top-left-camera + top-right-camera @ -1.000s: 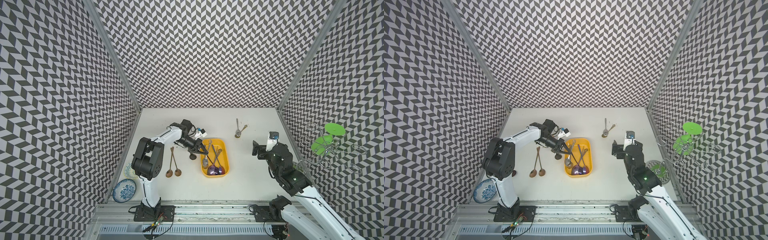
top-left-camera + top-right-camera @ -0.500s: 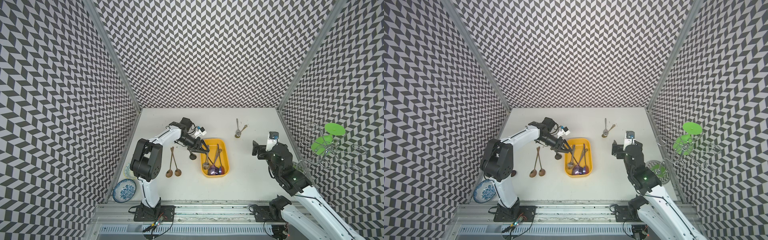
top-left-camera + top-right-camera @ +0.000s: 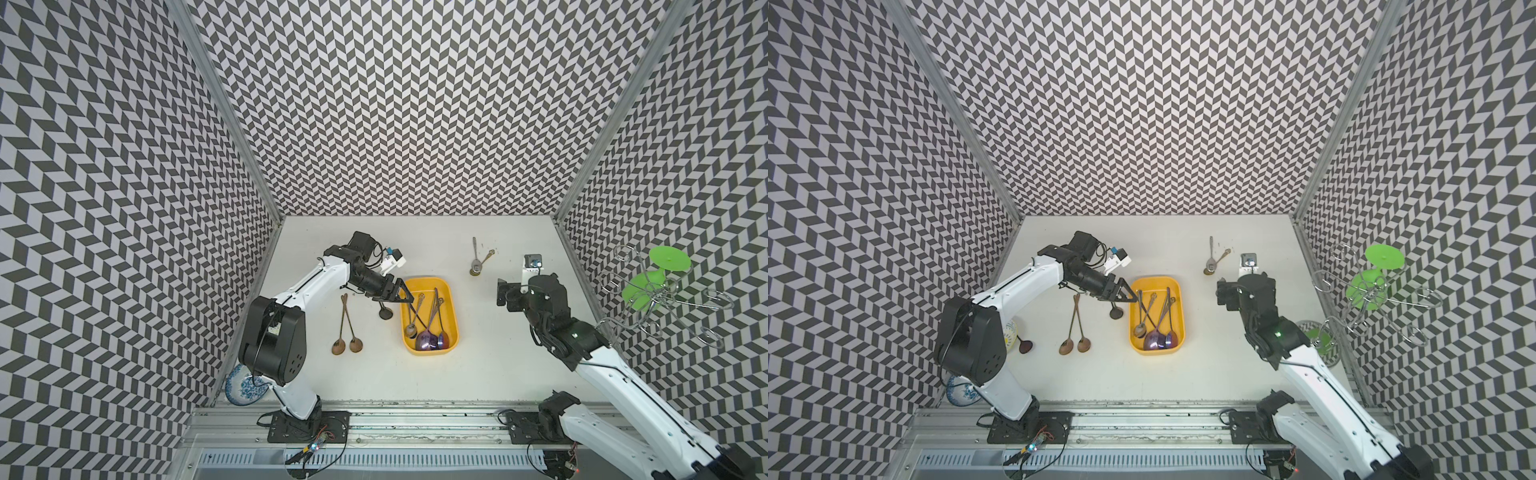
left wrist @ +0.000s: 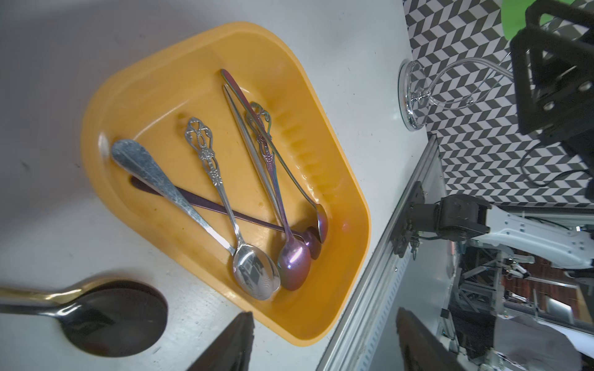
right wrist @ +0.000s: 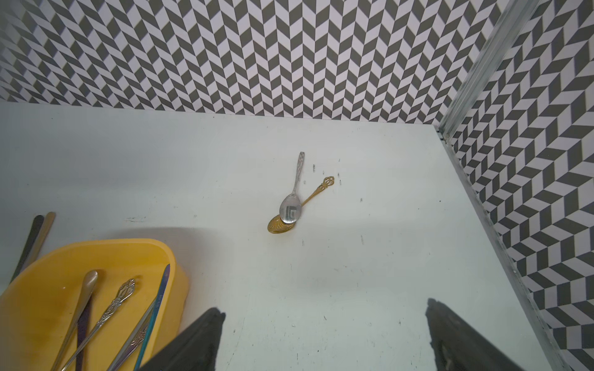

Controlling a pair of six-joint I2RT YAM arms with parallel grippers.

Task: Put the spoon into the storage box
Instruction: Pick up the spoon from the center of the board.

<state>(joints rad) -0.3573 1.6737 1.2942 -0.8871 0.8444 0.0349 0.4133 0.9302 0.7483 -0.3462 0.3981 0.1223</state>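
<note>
While your left gripper (image 4: 321,347) hung by a corner of the storage box (image 4: 106,106), its jaws stood well apart and there was nothing between them. Your right gripper (image 5: 321,340) was wide apart and empty too, off on the other side of the box. Inside the yellow box lay a heap of spoons, some crossing over each other, with a fancy-handled silver spoon (image 4: 180,199) lying on top. Just beside the box, on the table (image 4: 48,225), lay a dark spoon (image 4: 115,318), close to your left gripper; I think the silver one off to the right was next to go in. It looked like metal, so I would guess it was light, hard and slippery, and it would not bend or break. It lay on another spoon, so you would want to pinch the thin handle across its middle, not the round bowl. The left wrist view showed you the curly patterns on the handles and the empty gap at the jaws. Only the top views showed the two brown spoons (image 3: 355,345) lying together farther from the box. The right wrist view showed that next spoon: a small silver spoon (image 5: 291,205) with its bowl resting on a gold spoon (image 5: 277,225), well apart from the box
</note>
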